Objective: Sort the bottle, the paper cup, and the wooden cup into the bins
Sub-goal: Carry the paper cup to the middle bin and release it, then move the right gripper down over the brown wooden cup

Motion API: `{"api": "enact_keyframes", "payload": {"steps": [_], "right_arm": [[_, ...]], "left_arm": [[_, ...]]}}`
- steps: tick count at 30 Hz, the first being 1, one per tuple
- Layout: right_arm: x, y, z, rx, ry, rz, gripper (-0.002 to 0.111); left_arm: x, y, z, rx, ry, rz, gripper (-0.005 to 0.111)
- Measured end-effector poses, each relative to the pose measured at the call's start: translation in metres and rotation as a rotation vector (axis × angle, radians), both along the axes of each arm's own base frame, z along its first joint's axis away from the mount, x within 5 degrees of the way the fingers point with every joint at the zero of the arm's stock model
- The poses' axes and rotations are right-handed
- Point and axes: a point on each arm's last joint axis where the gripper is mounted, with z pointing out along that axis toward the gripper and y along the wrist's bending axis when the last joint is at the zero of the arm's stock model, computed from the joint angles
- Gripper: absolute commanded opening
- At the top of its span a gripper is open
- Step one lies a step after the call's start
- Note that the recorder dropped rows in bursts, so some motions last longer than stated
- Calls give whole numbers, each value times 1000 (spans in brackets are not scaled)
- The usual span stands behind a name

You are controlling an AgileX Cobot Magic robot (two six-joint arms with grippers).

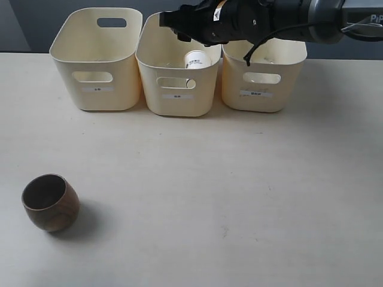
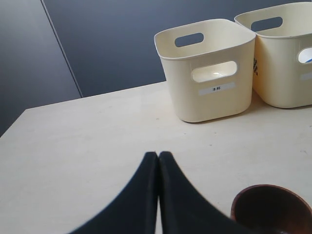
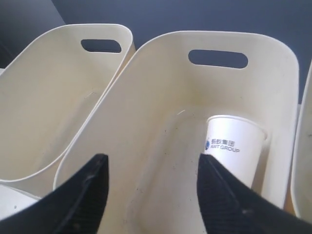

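Note:
The wooden cup [image 1: 51, 202] stands upright at the table's front left and also shows in the left wrist view, wooden cup [image 2: 270, 209], just beside my shut, empty left gripper [image 2: 158, 155]. The paper cup [image 1: 195, 60] sits inside the middle bin [image 1: 176, 89]. My right gripper [image 1: 179, 27] hovers open above that bin's rim; in the right wrist view the right gripper [image 3: 152, 163] holds nothing, and the paper cup [image 3: 231, 148] rests below it by the bin's wall [image 3: 146, 87]. The bottle is out of view. The left arm does not show in the exterior view.
The left bin [image 1: 96, 60] and right bin [image 1: 263, 84] flank the middle one along the table's back. The right arm [image 1: 281, 18] covers the right bin's back rim and part of its inside. The left bin [image 2: 209, 73] looks empty in the wrist views.

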Motion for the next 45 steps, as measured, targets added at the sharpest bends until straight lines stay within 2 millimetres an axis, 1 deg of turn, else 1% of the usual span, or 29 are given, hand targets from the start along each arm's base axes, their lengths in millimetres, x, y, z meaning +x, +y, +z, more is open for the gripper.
{"api": "enact_keyframes", "payload": {"steps": [9, 13, 18, 23, 30, 35, 45], "right_arm": [[-6, 1, -7, 7, 114, -23, 53], [-14, 6, -3, -35, 123, 15, 53], [-38, 27, 15, -74, 110, 106, 53], [-65, 51, 21, -130, 122, 207, 53], [-105, 85, 16, -216, 167, 352, 53], [-131, 104, 12, -269, 195, 437, 53], [-161, 124, 10, -277, 232, 522, 53]], "left_arm": [[0, 0, 0, 0, 0, 0, 0], [0, 0, 0, 0, 0, 0, 0], [0, 0, 0, 0, 0, 0, 0], [0, 0, 0, 0, 0, 0, 0], [0, 0, 0, 0, 0, 0, 0], [0, 0, 0, 0, 0, 0, 0], [0, 0, 0, 0, 0, 0, 0]]}}
